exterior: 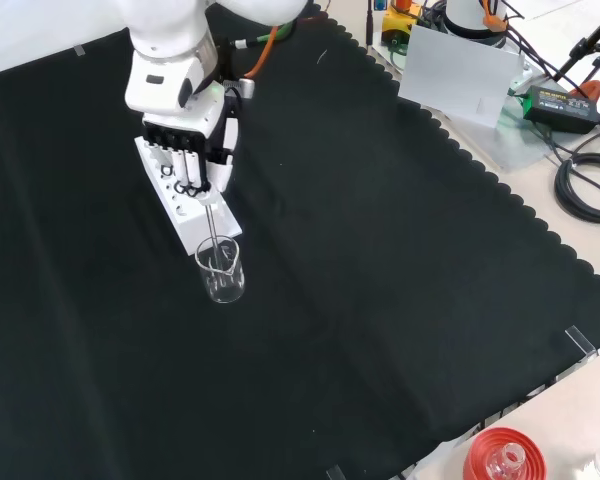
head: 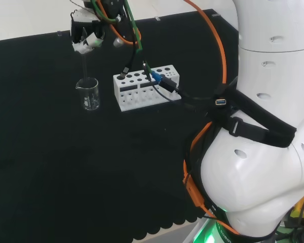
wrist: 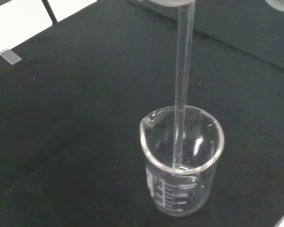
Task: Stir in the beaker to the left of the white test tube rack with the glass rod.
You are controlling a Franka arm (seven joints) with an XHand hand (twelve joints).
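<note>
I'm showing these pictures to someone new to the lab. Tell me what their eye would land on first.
First the hand, curled round a glass rod held upright, its lower end dipped inside the clear beaker on the black cloth. Next the white test tube rack, just right of the beaker in the head view. In that same view the arm's big white links stand at the right.

The head camera is looking from behind and above the arm's base, over its white links (head: 268, 126), across the black cloth (head: 50, 167). The front camera is facing down from the opposite side. Both are taking in the beaker (head: 88, 94) (exterior: 221, 270) and rack (head: 144, 87) (exterior: 170, 190). The wrist camera is hanging close over the beaker (wrist: 182, 161).
</note>
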